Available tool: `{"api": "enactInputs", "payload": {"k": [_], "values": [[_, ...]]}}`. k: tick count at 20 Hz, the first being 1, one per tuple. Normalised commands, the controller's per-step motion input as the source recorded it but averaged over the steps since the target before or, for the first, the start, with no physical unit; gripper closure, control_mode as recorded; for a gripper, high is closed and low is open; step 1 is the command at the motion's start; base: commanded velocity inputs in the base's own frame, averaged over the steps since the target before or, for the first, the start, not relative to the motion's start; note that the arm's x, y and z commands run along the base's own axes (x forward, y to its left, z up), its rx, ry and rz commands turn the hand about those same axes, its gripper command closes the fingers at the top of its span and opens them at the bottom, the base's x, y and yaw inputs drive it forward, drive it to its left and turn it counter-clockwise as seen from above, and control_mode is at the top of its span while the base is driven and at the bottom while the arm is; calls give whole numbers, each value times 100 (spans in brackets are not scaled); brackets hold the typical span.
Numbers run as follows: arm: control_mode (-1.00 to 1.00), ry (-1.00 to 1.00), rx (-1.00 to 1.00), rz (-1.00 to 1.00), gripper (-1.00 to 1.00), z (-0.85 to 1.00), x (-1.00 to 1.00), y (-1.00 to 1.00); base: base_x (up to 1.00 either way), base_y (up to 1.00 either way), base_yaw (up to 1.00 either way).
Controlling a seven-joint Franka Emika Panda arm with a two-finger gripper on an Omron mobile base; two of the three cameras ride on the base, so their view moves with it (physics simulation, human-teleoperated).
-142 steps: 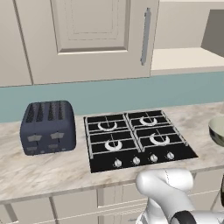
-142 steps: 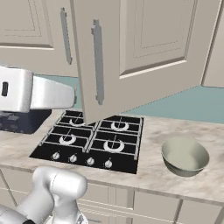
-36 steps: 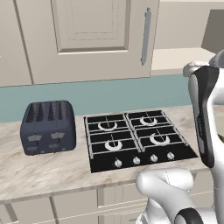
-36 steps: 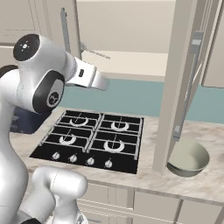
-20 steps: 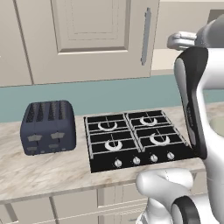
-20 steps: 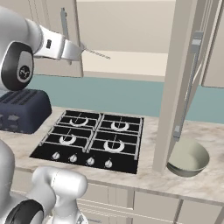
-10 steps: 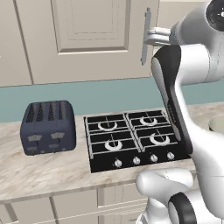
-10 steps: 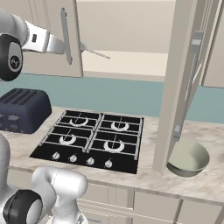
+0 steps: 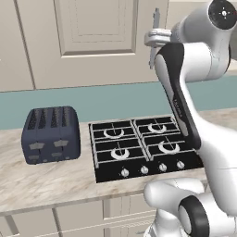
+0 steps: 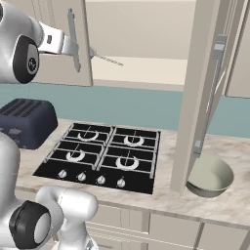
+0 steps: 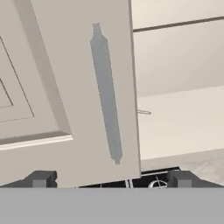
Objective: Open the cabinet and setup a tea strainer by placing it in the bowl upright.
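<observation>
One cabinet [image 10: 205, 93] door stands open, the other is shut with its handle [image 11: 106, 94] dead ahead of the gripper [image 11: 109, 178], jaws spread wide and empty; the tea strainer [image 10: 105, 59] waits on the shelf beyond, the bowl [image 10: 211, 176] far below.

The marbled desk [image 10: 229, 202] carries a dark blue toaster [image 9: 50, 134], a black hob [image 10: 100, 157] and the bowl [image 10: 210, 176]; the tea strainer [image 10: 105, 59] lies on the cabinet shelf [image 10: 146, 71]

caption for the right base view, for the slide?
Right cabinet door swung open, left door's handle beside the arm, tea strainer on the shelf, bowl waiting on the counter.
</observation>
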Motion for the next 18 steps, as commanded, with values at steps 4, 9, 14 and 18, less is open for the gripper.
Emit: {"api": "enactInputs", "payload": {"k": [4,9,14,18], "values": [[-100,1,-12,-1,-100,-8,43,0,0,0,0],[-100,0,-7,0,-100,-3,43,0,0,0,0],[-100,0,-4,0,-100,0,58,-1,0,0,0],[-100,0,-2,0,-100,-7,70,-3,0,0,0]]}}
